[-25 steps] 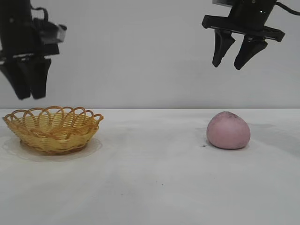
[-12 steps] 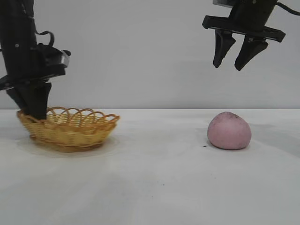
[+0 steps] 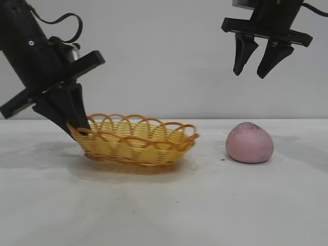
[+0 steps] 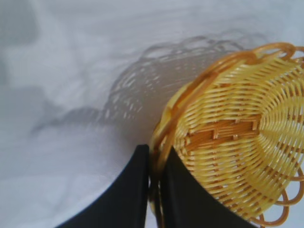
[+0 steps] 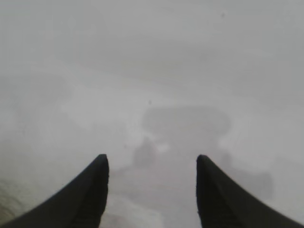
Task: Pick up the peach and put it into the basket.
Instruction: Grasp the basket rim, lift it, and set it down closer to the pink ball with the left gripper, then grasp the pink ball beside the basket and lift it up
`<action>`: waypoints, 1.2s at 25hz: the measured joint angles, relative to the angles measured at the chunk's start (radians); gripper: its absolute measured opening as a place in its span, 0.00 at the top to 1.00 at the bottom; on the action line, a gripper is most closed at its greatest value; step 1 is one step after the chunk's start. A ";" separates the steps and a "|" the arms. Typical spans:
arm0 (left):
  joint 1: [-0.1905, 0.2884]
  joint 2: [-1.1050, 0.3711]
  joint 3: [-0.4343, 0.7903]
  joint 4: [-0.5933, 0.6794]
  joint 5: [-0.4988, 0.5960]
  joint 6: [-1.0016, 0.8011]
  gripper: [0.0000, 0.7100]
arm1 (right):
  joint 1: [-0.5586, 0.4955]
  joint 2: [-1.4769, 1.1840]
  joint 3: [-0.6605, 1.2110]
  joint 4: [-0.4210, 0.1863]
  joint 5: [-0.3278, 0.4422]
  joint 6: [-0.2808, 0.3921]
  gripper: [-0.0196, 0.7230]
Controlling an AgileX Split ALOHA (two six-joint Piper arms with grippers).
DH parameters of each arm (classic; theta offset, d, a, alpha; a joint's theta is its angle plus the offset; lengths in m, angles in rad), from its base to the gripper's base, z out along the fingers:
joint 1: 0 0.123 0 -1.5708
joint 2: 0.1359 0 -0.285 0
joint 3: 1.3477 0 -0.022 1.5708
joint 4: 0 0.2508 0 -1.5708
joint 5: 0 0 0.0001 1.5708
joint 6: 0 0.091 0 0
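Left gripper (image 3: pixel 77 125) is clamped tight on the near-end rim of the basket (image 3: pixel 138 141), which stretches away from its fingertips toward the peach (image 3: pixel 249 143). The peach sits on the table (image 3: pixel 164 205), below and off to one side of the right gripper (image 3: pixel 254 65), whose jaws hang half-open, holding nothing.

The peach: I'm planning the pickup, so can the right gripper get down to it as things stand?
Probably yes: the right gripper hangs open above and off to one side of the peach, with nothing between them.
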State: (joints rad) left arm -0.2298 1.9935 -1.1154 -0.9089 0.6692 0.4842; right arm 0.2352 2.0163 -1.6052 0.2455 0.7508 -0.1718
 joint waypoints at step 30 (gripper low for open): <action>0.141 -0.265 0.026 0.959 0.034 -0.550 0.43 | 0.072 0.000 0.000 -0.005 0.176 -0.017 0.50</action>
State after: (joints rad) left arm -0.0884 1.7289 -1.0889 0.0500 0.7036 -0.0661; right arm 0.3070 2.0163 -1.6052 0.2406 0.9272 -0.1889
